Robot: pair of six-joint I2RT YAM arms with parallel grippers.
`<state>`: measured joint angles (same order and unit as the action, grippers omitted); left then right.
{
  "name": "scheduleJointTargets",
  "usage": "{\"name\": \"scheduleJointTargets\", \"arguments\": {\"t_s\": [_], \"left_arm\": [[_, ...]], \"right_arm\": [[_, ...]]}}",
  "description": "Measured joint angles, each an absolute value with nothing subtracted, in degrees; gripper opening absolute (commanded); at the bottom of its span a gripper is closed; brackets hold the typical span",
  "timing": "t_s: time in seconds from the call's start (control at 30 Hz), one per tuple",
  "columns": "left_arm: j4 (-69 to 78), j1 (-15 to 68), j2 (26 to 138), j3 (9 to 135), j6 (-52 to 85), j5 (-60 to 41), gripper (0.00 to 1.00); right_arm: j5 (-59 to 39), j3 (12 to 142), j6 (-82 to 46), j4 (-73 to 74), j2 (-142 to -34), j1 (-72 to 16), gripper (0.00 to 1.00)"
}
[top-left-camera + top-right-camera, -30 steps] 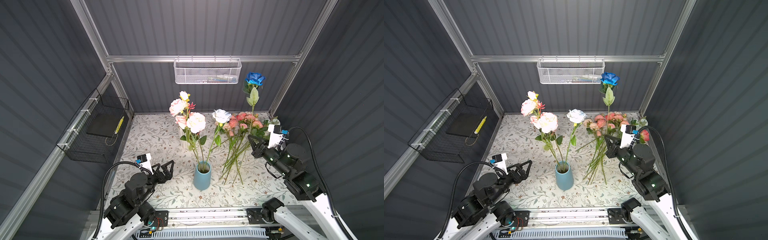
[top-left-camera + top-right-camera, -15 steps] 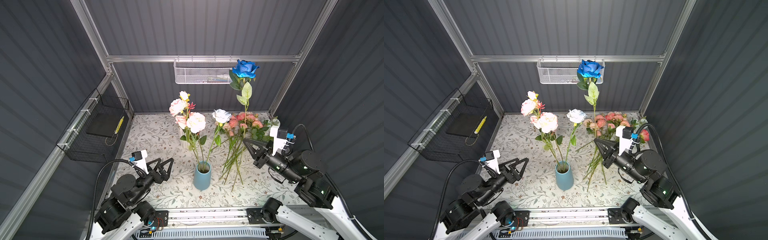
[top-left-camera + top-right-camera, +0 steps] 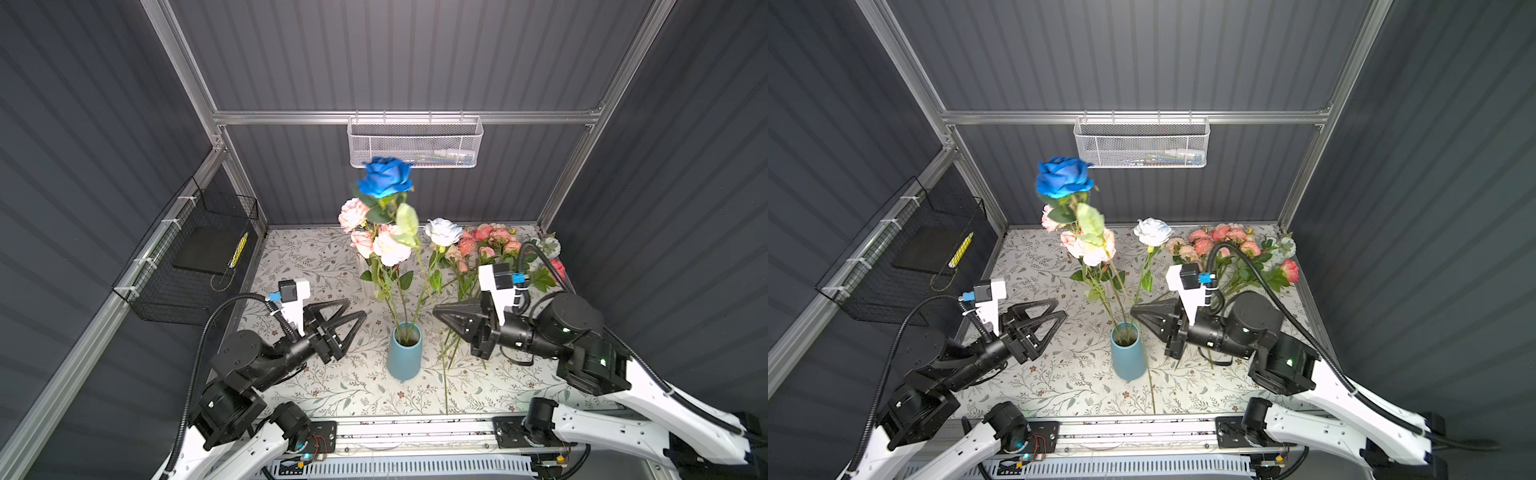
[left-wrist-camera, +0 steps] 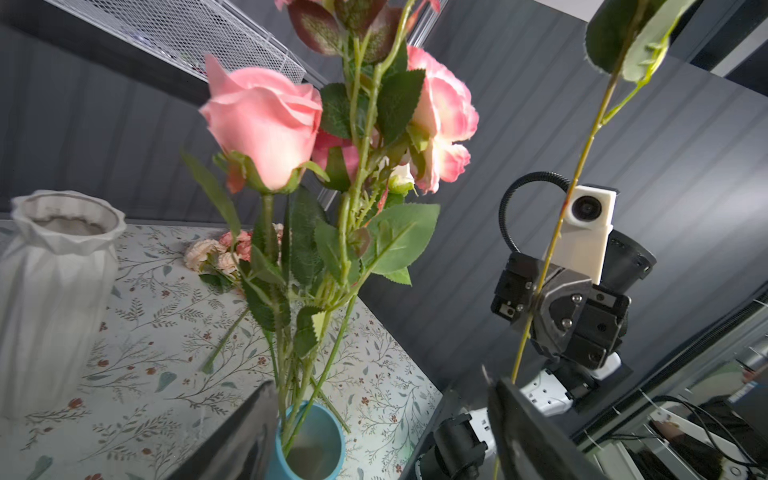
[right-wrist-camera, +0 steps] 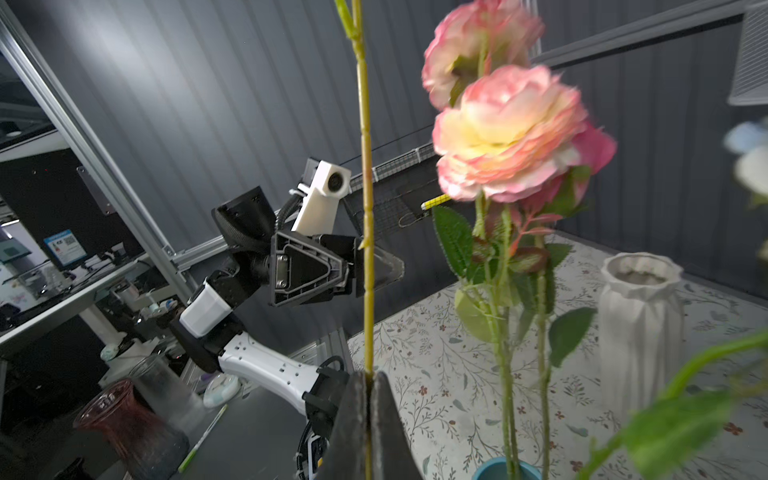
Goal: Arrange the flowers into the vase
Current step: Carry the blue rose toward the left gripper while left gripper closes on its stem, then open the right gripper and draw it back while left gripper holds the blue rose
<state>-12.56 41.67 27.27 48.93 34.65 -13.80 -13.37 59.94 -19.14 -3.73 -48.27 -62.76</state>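
Reaching level beside the vase (image 3: 404,353), right fingers (image 3: 437,310) pinch the blue rose (image 3: 384,176) by its stem; left fingers (image 3: 357,317) hover spread, empty.

Legible text: none recorded.

Item 1: blue-and-white placard (image 5: 64,249), outside the enclosure, well apart from the blue vase (image 5: 486,471). A QR-type square is carried; the lettering is too small to be read.

Item 2: yellow strip (image 3: 239,251) in the black wire basket (image 3: 166,286), on the side wall well apart from the vase. Dark markings are borne but not deciphered.

Item 3: coloured packets (image 3: 444,156) in the white mesh basket (image 3: 415,141), on the back wall beyond the vase. The print is blurred.
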Motion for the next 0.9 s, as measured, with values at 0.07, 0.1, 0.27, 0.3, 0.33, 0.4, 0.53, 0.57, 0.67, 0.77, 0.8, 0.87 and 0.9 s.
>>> {"name": "scheduleJointTargets", "arguments": {"t_s": [0.07,0.1,0.27,0.3,0.33,0.4,0.53,0.57,0.67,0.77,0.8,0.87,0.9], "left_arm": [[-11.2,41.7,28.4,48.9,34.7,-16.3,0.76],[-10.6,41.7,28.6,48.9,34.7,-17.2,0.76],[-7.9,41.7,28.5,48.9,34.7,-20.4,0.75],[-7.5,41.7,28.5,48.9,34.7,-20.8,0.74],[-7.2,41.7,28.5,48.9,34.8,-21.1,0.73],[-6.6,41.7,28.5,48.9,34.9,-21.8,0.71],[-6.1,41.7,28.3,48.9,35.1,-22.8,0.65],[-6.0,41.7,28.3,48.9,35.2,-22.8,0.63],[-5.6,41.7,28.1,48.9,35.2,-23.3,0.55],[-5.1,41.7,28.1,48.9,35.3,-23.6,0.42],[-5.0,41.7,28.1,48.9,35.3,-23.7,0.39],[-4.9,41.7,28.1,48.9,35.2,-23.7,0.30],[-4.8,41.7,28.1,48.9,35.1,-23.7,0.27]], "right_arm": [[-12.7,60.0,-18.5,-3.5,-50.5,-65.5,0.00],[-12.4,60.1,-18.1,-3.3,-51.4,-66.6,0.00],[-11.7,62.0,-17.1,-2.7,-56.0,-70.1,0.00],[-11.6,62.5,-16.9,-2.5,-56.9,-70.6,0.00],[-11.5,63.0,-16.8,-2.4,-57.8,-70.9,0.00],[-11.4,63.8,-16.8,-2.0,-59.3,-71.3,0.00],[-10.7,64.3,-16.9,-1.6,-61.7,-71.5,0.00],[-10.5,64.6,-16.9,-1.7,-62.2,-71.5,0.00],[-10.1,65.1,-16.9,-1.7,-63.6,-71.5,0.00],[-10.1,65.4,-17.1,-1.8,-64.2,-71.5,0.00],[-10.1,65.4,-17.1,-1.8,-64.2,-71.5,0.00],[-10.1,65.5,-17.2,-1.8,-64.2,-71.5,0.00],[-10.1,65.6,-17.3,-1.9,-64.2,-71.5,0.00]]}}
